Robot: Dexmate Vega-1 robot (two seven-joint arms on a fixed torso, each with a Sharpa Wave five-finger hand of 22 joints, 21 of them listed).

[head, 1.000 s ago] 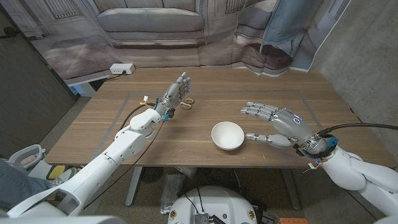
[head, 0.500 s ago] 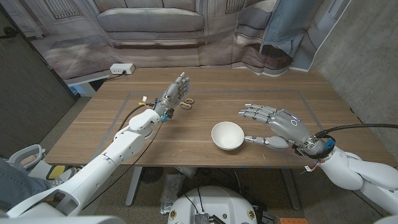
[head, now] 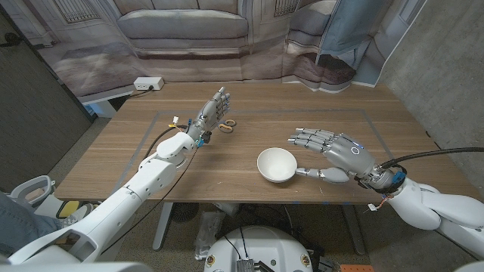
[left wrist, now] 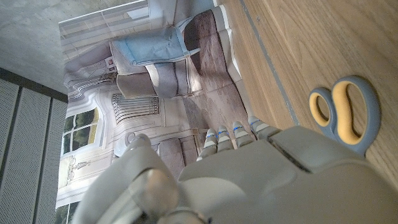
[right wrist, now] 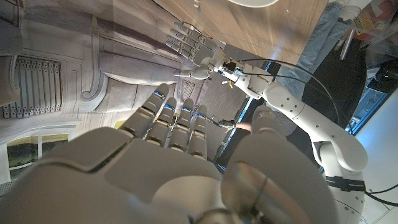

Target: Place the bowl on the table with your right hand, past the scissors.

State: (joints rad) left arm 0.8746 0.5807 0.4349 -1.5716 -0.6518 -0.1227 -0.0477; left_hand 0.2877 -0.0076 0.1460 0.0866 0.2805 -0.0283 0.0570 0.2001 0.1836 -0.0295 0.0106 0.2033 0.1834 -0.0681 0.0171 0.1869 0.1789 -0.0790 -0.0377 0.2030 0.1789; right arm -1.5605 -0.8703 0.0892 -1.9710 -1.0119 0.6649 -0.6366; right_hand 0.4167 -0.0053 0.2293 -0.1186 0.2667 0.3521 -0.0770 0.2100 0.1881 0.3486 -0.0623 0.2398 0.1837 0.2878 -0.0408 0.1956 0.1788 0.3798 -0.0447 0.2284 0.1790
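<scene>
A white bowl (head: pixel 276 165) stands upright on the wooden table (head: pixel 318 113), near its front edge; its rim (right wrist: pixel 252 2) also shows in the right wrist view. My right hand (head: pixel 333 151) hovers just right of the bowl, open, fingers spread over the table and thumb close to the bowl's right side, holding nothing. In its own wrist view the right hand (right wrist: pixel 180 162) is seen from behind. The scissors (head: pixel 227 125) with yellow-lined handles (left wrist: pixel 345 112) lie farther back on the table. My left hand (head: pixel 214 112) stands beside them on the left, fingers straight, holding nothing.
A white power strip (head: pixel 148 83) lies on the table at its far left corner. A printed backdrop of a sofa (head: pixel 189 26) hangs behind the table. Thin blue lines mark a rectangle on the tabletop.
My right hand has drifted a little to the left, closer to the bowl. The bowl, the scissors and my left hand have not moved.
</scene>
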